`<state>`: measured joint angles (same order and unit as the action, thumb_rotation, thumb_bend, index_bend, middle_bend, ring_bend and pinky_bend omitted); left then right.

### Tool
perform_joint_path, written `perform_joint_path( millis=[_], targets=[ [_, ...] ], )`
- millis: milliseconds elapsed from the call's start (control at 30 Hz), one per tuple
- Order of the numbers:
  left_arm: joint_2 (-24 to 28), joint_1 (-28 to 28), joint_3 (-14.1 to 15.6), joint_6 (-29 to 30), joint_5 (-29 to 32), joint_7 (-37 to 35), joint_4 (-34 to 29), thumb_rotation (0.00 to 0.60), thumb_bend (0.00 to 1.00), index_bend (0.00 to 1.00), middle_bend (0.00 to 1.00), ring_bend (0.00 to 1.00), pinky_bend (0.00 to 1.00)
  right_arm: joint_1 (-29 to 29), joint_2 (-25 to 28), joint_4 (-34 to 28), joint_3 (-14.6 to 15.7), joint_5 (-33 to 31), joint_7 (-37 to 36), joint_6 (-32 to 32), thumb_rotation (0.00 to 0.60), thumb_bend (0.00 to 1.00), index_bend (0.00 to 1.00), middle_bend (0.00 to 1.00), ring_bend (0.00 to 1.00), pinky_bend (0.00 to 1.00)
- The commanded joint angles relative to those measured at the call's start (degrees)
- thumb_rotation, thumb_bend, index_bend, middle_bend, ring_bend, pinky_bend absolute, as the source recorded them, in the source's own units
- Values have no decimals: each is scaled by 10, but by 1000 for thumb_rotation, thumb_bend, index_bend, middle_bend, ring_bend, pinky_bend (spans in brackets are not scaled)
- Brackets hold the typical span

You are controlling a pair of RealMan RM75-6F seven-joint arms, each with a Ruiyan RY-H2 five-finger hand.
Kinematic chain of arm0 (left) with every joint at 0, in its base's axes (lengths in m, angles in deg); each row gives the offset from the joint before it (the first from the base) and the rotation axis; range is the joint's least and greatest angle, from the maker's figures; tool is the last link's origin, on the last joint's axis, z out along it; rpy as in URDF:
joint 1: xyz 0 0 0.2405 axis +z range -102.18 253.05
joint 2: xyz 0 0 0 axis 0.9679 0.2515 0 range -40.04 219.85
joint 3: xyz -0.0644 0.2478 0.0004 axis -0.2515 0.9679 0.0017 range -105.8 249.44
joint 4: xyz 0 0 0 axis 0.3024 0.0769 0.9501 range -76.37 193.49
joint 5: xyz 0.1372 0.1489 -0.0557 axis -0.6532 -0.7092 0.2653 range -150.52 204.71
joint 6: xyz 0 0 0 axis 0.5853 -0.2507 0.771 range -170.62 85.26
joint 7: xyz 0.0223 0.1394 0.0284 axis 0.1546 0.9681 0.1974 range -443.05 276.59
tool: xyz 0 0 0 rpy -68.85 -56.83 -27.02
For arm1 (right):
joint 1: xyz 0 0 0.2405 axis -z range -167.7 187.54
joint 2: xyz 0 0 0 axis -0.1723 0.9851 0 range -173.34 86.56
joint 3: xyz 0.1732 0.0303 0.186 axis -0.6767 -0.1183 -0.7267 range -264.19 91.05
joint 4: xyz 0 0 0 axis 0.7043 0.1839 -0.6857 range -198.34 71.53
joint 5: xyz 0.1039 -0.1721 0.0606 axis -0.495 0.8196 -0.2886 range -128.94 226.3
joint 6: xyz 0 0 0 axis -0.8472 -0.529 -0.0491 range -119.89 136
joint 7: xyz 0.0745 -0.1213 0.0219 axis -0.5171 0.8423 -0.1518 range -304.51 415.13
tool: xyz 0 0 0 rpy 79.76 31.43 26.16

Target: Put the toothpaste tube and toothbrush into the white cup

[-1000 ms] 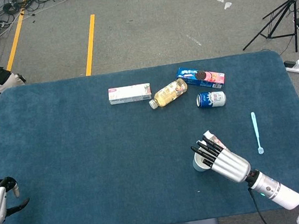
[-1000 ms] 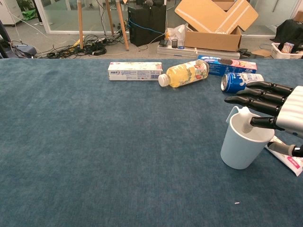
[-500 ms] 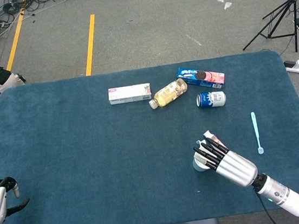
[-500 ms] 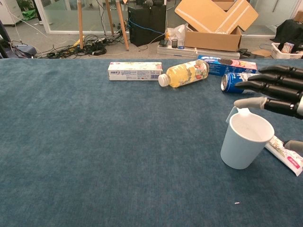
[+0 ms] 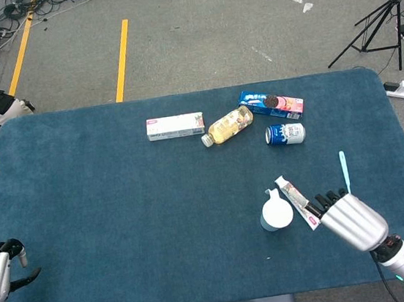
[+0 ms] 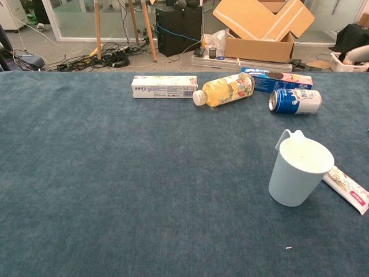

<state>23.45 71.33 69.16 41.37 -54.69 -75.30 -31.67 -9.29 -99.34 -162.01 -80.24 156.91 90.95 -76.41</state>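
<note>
Blue table (image 5: pixel 120 205): nothing in the cup (image 5: pixel 276 215) yet; right hand (image 5: pixel 352 219), empty with fingers apart, should next grasp the toothpaste (image 5: pixel 297 201).

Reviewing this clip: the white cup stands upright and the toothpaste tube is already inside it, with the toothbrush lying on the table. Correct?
Not quite. The toothpaste tube is not in the white cup; it lies flat on the table beside it, as the head view shows. The cup is upright and the toothbrush lies on the table.

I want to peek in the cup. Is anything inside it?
Nothing shows in the cup; its bottom is hidden. The toothpaste tube lies beside it on the table. The toothbrush lies farther off, partly under the robot hand.
</note>
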Motion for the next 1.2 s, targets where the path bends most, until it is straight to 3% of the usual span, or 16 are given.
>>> perform_joint_path(
  millis=[33, 200, 400, 900, 1200],
  targets=[
    [-1, 0, 0, 0, 0, 1, 0, 600, 0, 693, 437, 386, 341, 12, 19, -18, -5, -45, 9, 38, 600, 500, 177, 947, 999, 1000],
    [-1, 0, 0, -1, 2, 2, 0, 600, 0, 694, 437, 386, 342, 10, 20, -12, -12, -101, -1, 92, 600, 748, 208, 998, 1000, 1000],
    [0, 0, 0, 0, 1, 0, -1, 600, 0, 694, 437, 386, 348, 1, 6, 4, -18, -144, -1, 149, 600, 890, 210, 1000, 1000, 1000],
    [1, 0, 0, -1, 1, 0, -1, 600, 0, 694, 438, 386, 348, -21, -44, 58, -13, -181, -18, 245, 600, 949, 210, 1000, 1000, 1000],
    [1, 0, -1, -3, 5, 0, -1, 600, 0, 694, 438, 386, 348, -40, -73, 88, -1, -155, -94, 276, 600, 978, 211, 1000, 1000, 1000]
  ],
)
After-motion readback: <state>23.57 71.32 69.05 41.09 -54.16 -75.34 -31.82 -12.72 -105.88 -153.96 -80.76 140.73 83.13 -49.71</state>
